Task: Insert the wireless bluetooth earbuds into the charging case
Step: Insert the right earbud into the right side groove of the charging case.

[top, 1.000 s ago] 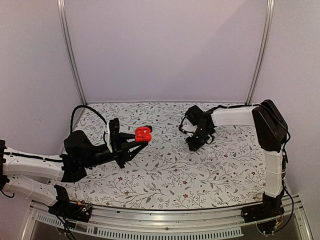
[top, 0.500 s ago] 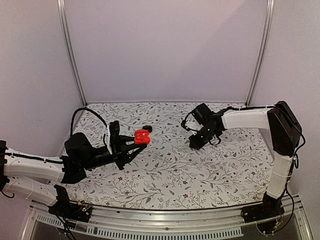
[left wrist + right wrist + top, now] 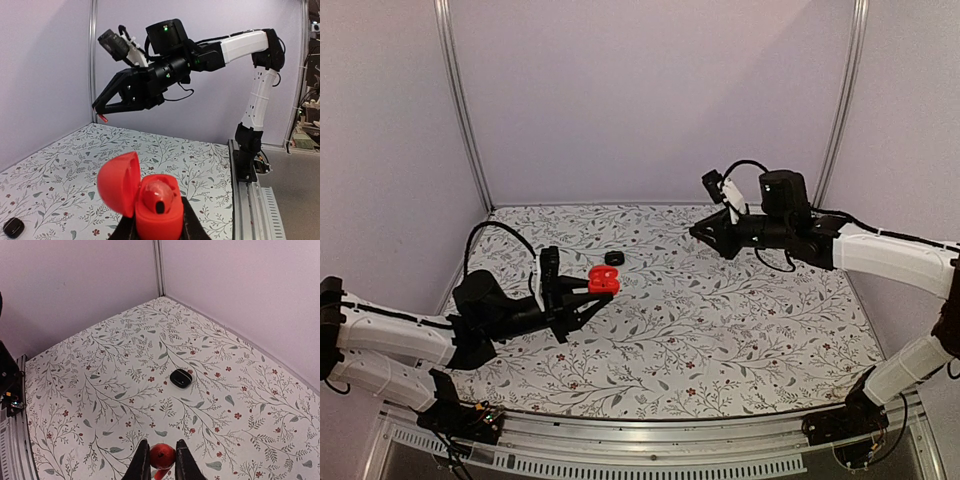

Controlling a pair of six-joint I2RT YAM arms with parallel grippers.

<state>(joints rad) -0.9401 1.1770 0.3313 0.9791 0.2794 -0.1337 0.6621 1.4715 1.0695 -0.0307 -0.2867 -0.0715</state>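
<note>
Holding the charging case (image 3: 160,220) clear of the counter (image 3: 720,330), the left fingers (image 3: 192,230) are clamped on its lower body. It is a matte red, rounded shell, its mouth facing the wrist camera and its domed lid hinged open to the left in that view. One glossy red earbud (image 3: 156,196) with a dark spot sits in the well. Just beyond, a small black pebble-shaped object (image 3: 613,258) lies on the floral-printed surface. To the right, well above the counter, the right fingers (image 3: 141,466) pinch the second earbud (image 3: 161,456) — round and shiny, a narrow end poking below the fingertips.
</note>
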